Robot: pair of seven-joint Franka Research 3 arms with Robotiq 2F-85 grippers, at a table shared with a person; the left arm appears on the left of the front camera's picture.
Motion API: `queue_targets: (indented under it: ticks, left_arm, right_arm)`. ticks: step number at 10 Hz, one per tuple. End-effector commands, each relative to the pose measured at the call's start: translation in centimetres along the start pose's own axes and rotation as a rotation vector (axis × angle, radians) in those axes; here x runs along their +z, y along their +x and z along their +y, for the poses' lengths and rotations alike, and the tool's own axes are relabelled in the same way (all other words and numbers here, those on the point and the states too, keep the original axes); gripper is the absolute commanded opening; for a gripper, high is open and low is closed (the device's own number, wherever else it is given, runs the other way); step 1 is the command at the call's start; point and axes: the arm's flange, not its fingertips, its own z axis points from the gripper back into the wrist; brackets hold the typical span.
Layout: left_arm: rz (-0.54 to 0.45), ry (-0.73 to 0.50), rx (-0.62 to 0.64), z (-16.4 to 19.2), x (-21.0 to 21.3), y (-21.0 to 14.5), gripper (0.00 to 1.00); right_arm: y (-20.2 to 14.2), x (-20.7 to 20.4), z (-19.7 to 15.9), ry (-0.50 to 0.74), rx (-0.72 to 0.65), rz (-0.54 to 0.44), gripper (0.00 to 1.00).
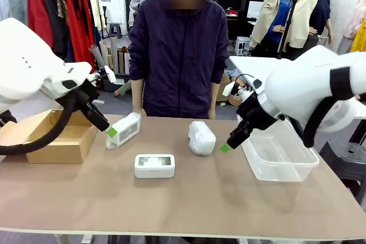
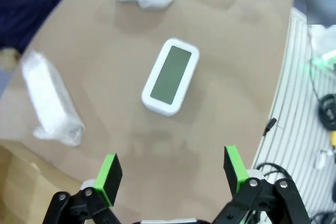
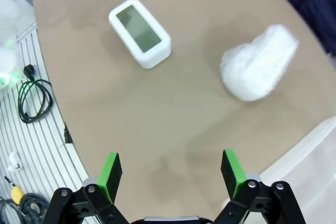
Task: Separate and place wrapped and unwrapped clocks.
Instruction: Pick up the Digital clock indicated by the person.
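Low in the centre of the front view, 1 bare white clock point(image 1: 154, 165) lies screen up on the table point(image 1: 229, 210). Beyond it sit 2 wrapped bundles, the boxy one point(image 1: 124, 130) left of centre and the rounded lump point(image 1: 201, 138) right of centre. The left gripper point(image 1: 111, 131) hangs at the boxy bundle's left end and the right gripper point(image 1: 226, 147) beside the lump, both spread wide and empty. A cardboard box point(image 1: 57, 152) sits mid-left and a clear tub point(image 1: 286, 170) mid-right, with a person point(image 1: 180, 55) behind.

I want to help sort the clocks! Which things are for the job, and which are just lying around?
For the job: boxy wrapped bundle, round wrapped lump, bare white clock; probably the cardboard box and clear tub too.
Just lying around: hanging clothes, floor cable.
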Motion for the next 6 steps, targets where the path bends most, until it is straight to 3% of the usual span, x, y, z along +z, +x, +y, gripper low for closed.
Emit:
queue_targets:
  ticks: [1,3,6]
  left_arm:
    - [-0.068,-0.064,-0.113,2.7,0.0,-0.7,1.0]
    - [-0.079,-0.043,-0.25,4.8,1.5,-1.1,1.0]
    - [-0.103,0.049,-0.4,7.2,2.7,-1.0,1.0]
  right_arm:
    - [0.8,1.0,-2.4,0.034,0.121,-0.081,1.0]
    - [1.8,3.5,-4.2,0.072,0.311,-0.107,1.0]
    - [2.0,5.5,-6.5,0.093,0.47,-0.168,1.0]
